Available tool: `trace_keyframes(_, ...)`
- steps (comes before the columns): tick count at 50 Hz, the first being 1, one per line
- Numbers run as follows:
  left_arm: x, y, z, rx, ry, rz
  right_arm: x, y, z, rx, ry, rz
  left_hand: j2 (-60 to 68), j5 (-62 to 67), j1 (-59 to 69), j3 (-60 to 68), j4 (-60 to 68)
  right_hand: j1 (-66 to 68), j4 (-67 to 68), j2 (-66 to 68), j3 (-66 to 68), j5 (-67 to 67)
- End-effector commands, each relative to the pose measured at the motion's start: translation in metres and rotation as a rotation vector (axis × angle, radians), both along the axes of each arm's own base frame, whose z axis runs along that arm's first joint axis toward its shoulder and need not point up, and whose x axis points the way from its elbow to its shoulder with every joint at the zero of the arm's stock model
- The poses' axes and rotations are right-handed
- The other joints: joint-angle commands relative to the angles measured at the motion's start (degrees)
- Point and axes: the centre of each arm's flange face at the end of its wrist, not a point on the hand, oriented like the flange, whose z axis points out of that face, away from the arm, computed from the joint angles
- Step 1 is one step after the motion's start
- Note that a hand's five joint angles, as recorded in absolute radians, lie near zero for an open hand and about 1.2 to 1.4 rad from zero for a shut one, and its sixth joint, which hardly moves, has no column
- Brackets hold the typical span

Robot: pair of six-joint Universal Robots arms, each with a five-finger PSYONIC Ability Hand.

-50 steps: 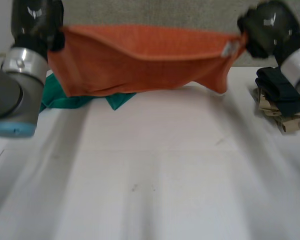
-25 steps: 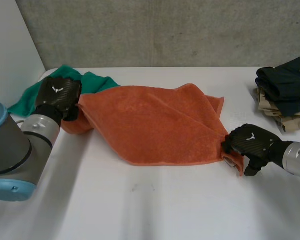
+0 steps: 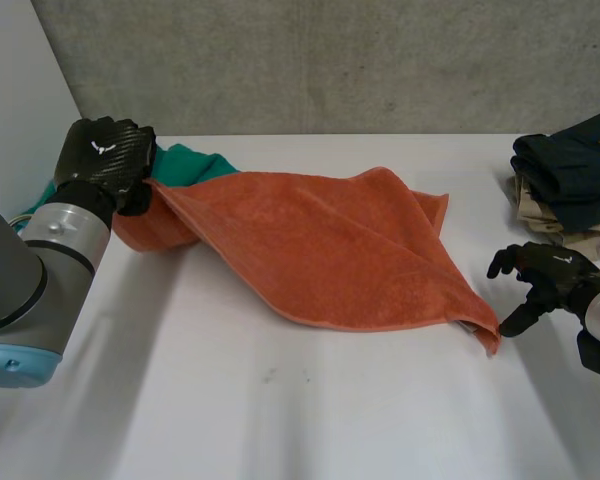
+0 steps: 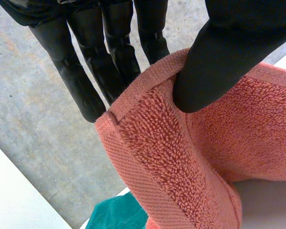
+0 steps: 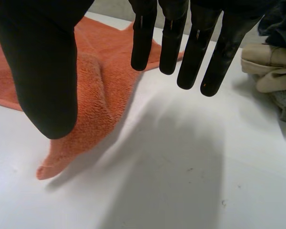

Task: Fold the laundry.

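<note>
Head view from behind, down over the table (image 3: 310,420); both wrist views close-up, orange towel (image 3: 330,250) common to all.

A white table (image 3: 310,420) stands against a rough grey concrete wall (image 3: 380,60), with a plain white panel (image 3: 15,90) rising at its left side under soft, even light.

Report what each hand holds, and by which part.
Left hand pinches the orange towel at a corner. Right hand is open, holding nothing.
</note>
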Motion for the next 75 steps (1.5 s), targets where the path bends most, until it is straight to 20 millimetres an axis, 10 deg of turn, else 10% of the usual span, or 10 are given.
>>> trace_keyframes(1,0.003,-0.002,-0.002,0.011,0.011,0.008,0.017,0.002,-0.012,-0.031,0.026,0.031,11.2,14.1,14.0,11.5,11.0,11.1,7.9,7.7,7.9,7.9)
trace_keyframes(17,0.005,-0.003,-0.004,0.02,0.011,0.013,0.042,-0.014,-0.042,0.0,0.035,0.02,11.2,14.1,14.0,11.5,11.0,12.4,9.3,9.0,9.2,9.2)
trace_keyframes(21,0.004,-0.002,-0.004,0.02,0.011,0.01,0.042,-0.017,-0.04,-0.026,0.04,0.003,11.2,14.1,14.0,11.5,11.0,52.7,49.6,49.3,49.5,49.5)
trace_keyframes(24,0.003,0.0,-0.004,0.02,0.011,0.007,0.041,-0.02,-0.036,-0.056,0.045,0.007,11.2,14.1,14.0,11.5,11.0,52.9,49.8,49.5,49.7,49.7)
trace_keyframes(41,0.048,0.06,-0.005,0.362,-0.22,0.081,0.001,0.037,0.095,-0.192,0.674,0.355,11.2,14.1,14.0,11.5,11.0,52.9,49.8,49.5,49.7,49.7)
trace_keyframes(50,0.063,0.087,-0.047,0.538,-0.551,0.026,-0.004,0.069,0.064,0.055,0.773,0.516,11.2,14.1,14.0,11.5,11.0,52.9,49.8,49.5,49.7,49.7)
trace_keyframes(58,0.037,0.03,-0.08,0.479,-0.574,-0.01,0.022,0.024,0.022,-0.005,0.879,0.496,11.2,14.1,14.0,11.5,11.0,52.9,49.8,49.5,49.7,49.7)
trace_keyframes(64,0.012,-0.049,-0.032,0.144,-0.485,0.061,0.054,-0.046,0.074,-0.391,0.91,0.251,11.2,14.1,14.0,11.5,11.0,52.9,49.8,49.5,49.7,49.7)
trace_keyframes(69,0.0,-0.101,0.073,-0.34,-0.302,0.18,0.066,-0.087,0.152,-0.797,0.823,0.036,11.2,14.1,14.0,11.5,11.0,52.9,49.8,49.5,49.7,49.7)
trace_keyframes(75,-0.003,-0.108,0.149,-0.72,-0.093,0.228,0.074,-0.094,0.221,-1.197,0.68,-0.11,11.2,14.1,14.0,11.5,11.0,52.9,49.8,49.5,49.7,49.7)
